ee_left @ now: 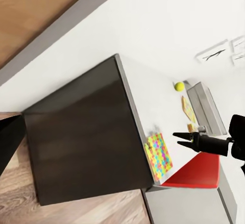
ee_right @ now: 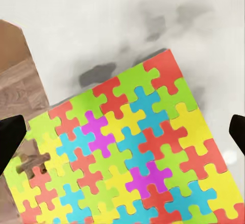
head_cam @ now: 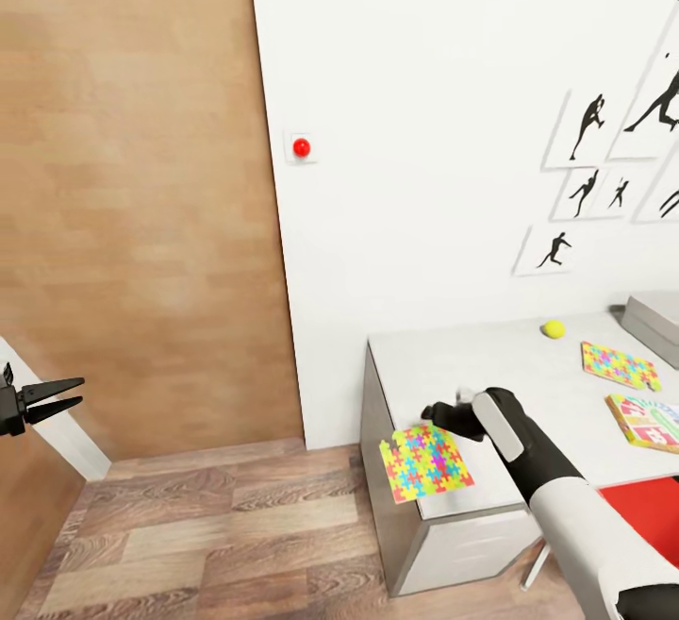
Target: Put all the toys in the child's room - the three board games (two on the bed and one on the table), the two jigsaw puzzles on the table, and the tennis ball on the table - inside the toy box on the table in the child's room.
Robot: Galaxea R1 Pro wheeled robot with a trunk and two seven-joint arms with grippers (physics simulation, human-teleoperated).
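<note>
Landmark: the long white-topped table [head_cam: 490, 356] is standing against the white wall, its near end facing the wood-plank floor.
Right gripper [head_cam: 432, 411]: it is hovering over the table's near end; in the right wrist view its two dark fingertips [ee_right: 10, 141] are sitting wide apart, gripping nothing.
First puzzle: a thin flat slab of bright interlocking jigsaw pieces [head_cam: 425, 460] is lying on the table's near corner, partly overhanging the edge, just below the right gripper; whether they are touching cannot be told.
Second puzzle: a matching multicoloured jigsaw slab [head_cam: 618, 364] is lying flat further along the table.
Ball: a small yellow-green tennis ball [head_cam: 553, 328] is resting on the table near the wall, beside the second puzzle.
Board game: a green-edged printed flat box [head_cam: 646, 421] is lying on the table, nearer the robot than the second puzzle.
Toy box: a light-grey bin [head_cam: 655, 320] is sitting on the table at the picture's right edge, beyond the ball.
Left gripper [head_cam: 58, 395]: it is hanging well off the table over the floor, fingers spread, empty.
</note>
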